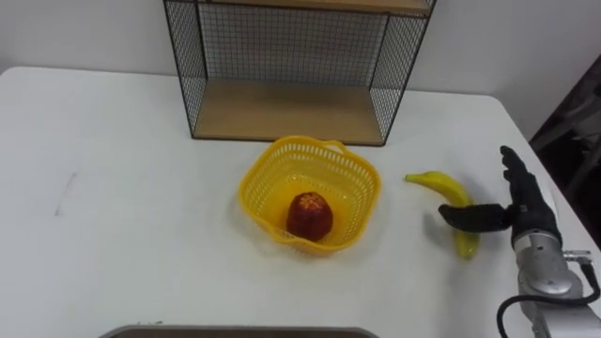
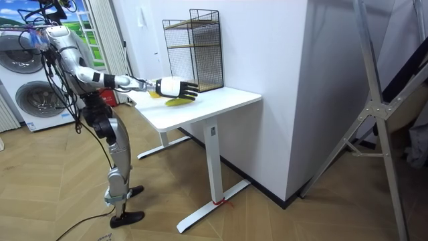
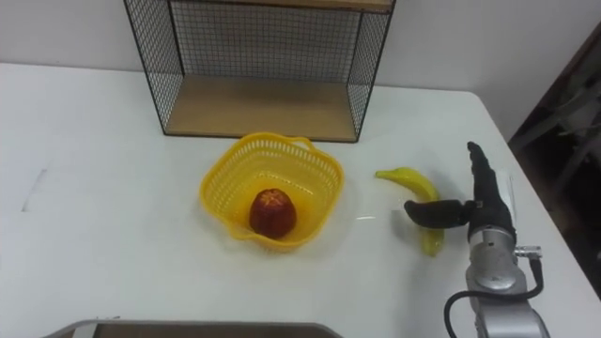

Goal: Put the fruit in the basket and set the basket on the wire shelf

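Fruit lies in two places in the left eye view. A red fruit sits inside the yellow basket in the middle of the white table, and a banana lies on the tabletop to the basket's right, apart from it with bare table between. Behind the basket, near it but not touching, stands the wire shelf, a black mesh frame with a wooden board as its lower level and its open front facing the basket. The right hand comes in from the lower right beside the banana. Its fingers are straight and point away from the robot, and its thumb reaches sideways across the banana's near end. Nothing is gripped.

Seen from the room view, the robot stands upright on a wooden floor at the table's end on the room view's left, one arm stretched level over the tabletop with the hand above the banana. The shelf stands at the table's far side against a white wall. A washing machine stands behind the robot, and a metal stand leans on the room view's right, well apart from the table.

Seen from the right eye view, the layout is the same: red fruit in the basket, banana outside it under the spread thumb, straight fingers lying past the banana on its right side.
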Motion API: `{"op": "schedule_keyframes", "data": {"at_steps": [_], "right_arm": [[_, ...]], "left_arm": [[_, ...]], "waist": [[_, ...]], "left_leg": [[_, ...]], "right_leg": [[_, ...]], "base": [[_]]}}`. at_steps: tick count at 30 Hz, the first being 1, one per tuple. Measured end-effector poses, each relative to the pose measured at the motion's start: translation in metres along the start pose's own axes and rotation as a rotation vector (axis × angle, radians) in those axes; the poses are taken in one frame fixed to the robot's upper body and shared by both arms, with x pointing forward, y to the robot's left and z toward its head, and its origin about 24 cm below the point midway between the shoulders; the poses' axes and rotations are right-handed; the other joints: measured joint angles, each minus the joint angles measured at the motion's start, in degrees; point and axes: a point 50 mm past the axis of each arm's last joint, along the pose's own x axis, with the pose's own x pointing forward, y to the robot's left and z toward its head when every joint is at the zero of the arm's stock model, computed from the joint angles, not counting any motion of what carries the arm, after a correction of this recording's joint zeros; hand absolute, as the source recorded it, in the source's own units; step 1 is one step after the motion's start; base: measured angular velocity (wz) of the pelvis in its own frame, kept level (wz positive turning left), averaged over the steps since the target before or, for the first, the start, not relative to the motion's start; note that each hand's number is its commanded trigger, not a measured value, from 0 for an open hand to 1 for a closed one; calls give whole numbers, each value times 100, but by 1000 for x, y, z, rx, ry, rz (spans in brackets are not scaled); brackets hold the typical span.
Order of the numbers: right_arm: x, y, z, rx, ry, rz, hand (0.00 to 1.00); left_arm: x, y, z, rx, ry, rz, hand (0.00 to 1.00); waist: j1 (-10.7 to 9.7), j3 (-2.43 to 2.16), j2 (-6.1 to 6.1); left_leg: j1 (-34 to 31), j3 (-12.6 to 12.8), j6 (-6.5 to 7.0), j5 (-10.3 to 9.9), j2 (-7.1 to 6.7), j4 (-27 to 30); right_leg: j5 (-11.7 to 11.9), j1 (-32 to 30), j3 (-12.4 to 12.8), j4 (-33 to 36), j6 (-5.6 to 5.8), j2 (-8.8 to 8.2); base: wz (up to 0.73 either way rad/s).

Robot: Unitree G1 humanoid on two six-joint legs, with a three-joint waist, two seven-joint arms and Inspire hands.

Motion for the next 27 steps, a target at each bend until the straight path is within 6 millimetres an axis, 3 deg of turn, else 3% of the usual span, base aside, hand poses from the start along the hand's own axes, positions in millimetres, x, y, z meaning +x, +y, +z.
{"op": "schedule_keyframes", "data": {"at_steps": [12, 21, 22, 23, 24, 25, 27], "right_arm": [[11, -1, -10, -54, 89, 117, 0], [12, -7, -17, -148, 122, 171, 0], [11, -7, -20, -152, 133, 173, 4], [11, -7, -22, -152, 138, 174, 31], [12, -7, -22, -152, 140, 174, 85], [12, -8, -24, -153, 145, 173, 100], [12, -9, -25, -165, 149, 160, 100]], "left_arm": [[-1, 0, -10, -6, 38, -31, 0], [-1, 1, -8, -5, 43, -28, 0], [-1, 1, -9, -6, 46, -28, 0], [-1, 2, -8, -6, 46, -27, 0], [-1, 2, -9, -5, 47, -28, 0], [-1, 1, -9, -5, 48, -28, 0], [-1, 1, -10, -5, 51, -28, 0]], "waist": [[2, 24, -49], [113, -17, -68], [115, -25, -78], [120, -30, -90], [121, -29, -93], [114, -29, -94], [116, -29, -94]], "left_leg": [[108, -8, 1, 16, 9, -27], [96, -42, 0, 16, 6, 8], [92, -63, -2, 17, 5, 15], [90, -76, -6, 19, 6, 16], [89, -77, -8, 20, 6, 16], [83, -87, -8, 21, 8, 21], [74, -107, -8, 20, 8, 44]], "right_leg": [[0, 85, -20, -31, 0, -8], [1, 103, -38, -26, -1, 2], [1, 109, -47, -24, -2, 5], [1, 111, -58, -21, -3, 6], [2, 111, -59, -21, -3, 6], [4, 111, -63, -25, -6, 9], [5, 121, -81, -23, -8, 10]], "base": [[0], [2], [6], [5], [4], [4], [6]]}}
